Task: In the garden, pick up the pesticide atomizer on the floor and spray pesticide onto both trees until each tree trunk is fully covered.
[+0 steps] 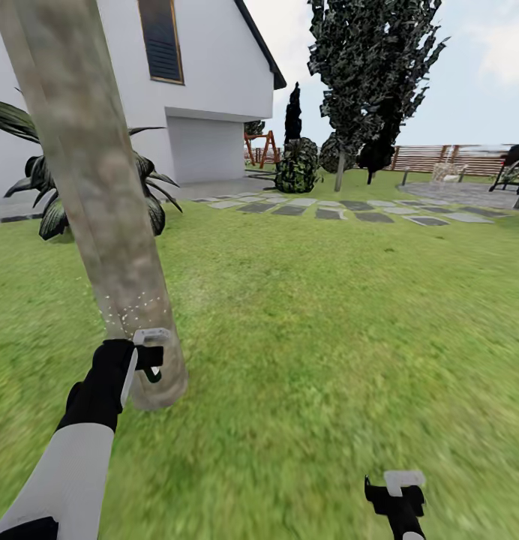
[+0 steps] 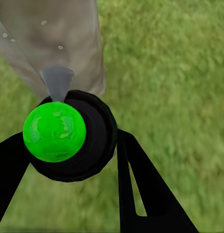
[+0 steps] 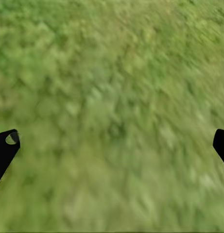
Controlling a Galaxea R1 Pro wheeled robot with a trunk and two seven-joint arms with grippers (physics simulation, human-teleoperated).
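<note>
green lawn all round, left gripper (image 2: pixel 68 145) clamped on the light, rigid, slippery atomizer (image 2: pixel 68 138) mid-body at the trunk (image 1: pixel 102 195) base, specks (image 1: pixel 136 307) landing; right gripper (image 3: pixel 112 145) jaws apart, empty.

Tree trunk (image 1: pixel 102 217): pale grey-brown, mottled, flecked with whitish pesticide specks (image 1: pixel 136 309). Atomizer (image 2: pixel 73 138): black body, bright green top. Lawn (image 1: pixel 327 315): green. House wall (image 1: pixel 214 67): white. Fence (image 1: pixel 439 157): reddish-brown slats.
</note>
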